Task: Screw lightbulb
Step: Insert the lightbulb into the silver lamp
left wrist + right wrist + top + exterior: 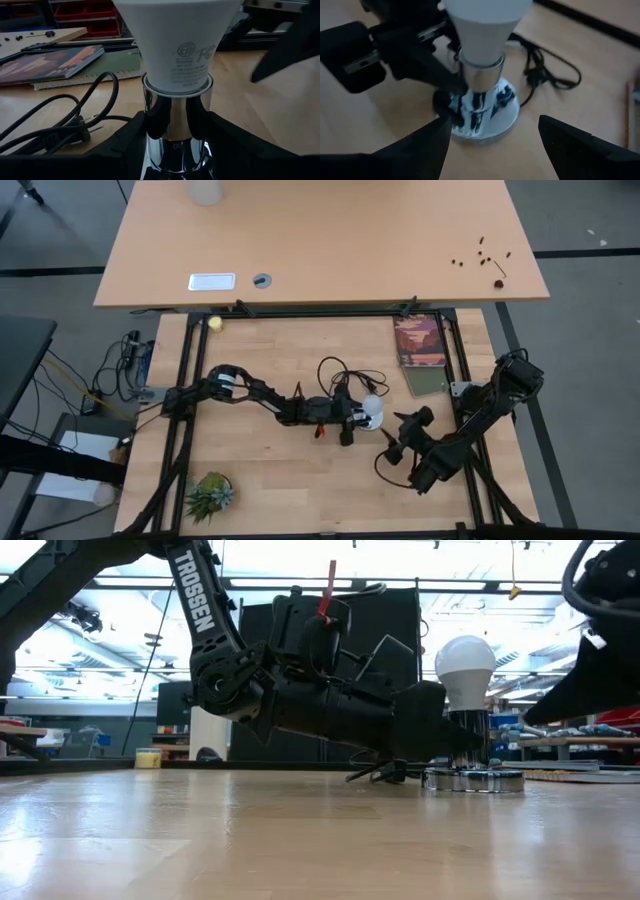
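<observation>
Lightbulb (466, 665) is standing upright in the chrome socket (472, 778) mid-table. We are gripping the socket stem with our left gripper (175, 131), fingers clamped; right gripper (492, 132) is hovering beside, fingers spread. We judge seating nearly done, final tightening unconfirmed.

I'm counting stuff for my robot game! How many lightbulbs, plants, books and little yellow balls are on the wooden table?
Lightbulb: 1
Plant: 1
Books: 2
Yellow ball: 1
Total: 5
</observation>
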Tool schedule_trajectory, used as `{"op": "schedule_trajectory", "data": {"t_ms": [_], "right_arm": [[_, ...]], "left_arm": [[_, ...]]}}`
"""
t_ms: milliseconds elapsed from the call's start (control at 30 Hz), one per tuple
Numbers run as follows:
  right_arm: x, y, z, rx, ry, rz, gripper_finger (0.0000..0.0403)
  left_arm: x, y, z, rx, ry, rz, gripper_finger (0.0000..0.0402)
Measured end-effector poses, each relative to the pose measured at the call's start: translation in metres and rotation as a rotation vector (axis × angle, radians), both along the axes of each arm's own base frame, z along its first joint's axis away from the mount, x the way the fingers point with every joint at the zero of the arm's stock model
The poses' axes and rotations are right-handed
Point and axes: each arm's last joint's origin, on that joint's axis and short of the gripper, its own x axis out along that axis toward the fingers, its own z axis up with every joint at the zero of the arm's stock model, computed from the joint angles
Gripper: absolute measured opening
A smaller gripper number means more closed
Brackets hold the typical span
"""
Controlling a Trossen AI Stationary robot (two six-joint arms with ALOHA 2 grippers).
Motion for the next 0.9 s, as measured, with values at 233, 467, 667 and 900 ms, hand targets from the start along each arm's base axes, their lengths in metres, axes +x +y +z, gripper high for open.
{"op": "schedule_trajectory", "data": {"t_ms": [233, 467, 667, 900], "right_arm": [[0.000, -0.006, -0.005, -0.076, -0.072, 0.016, 0.0309], [0.025, -0.008, -0.008, -0.063, -0.030, 0.073, 0.0308], [0.035, -0.014, -0.007, -0.093, -0.018, 0.070, 0.0308], [0.046, -0.011, -0.004, -0.105, -0.036, 0.117, 0.0308]], "left_arm": [[0.000, -0.001, -0.001, -0.005, 0.018, -0.033, 0.0194], [0.000, -0.002, -0.002, -0.012, 0.027, -0.094, 0.0194], [0.000, -0.003, -0.003, -0.017, 0.034, -0.113, 0.0194], [-0.001, -0.003, -0.003, -0.027, 0.036, -0.119, 0.0194]]}}
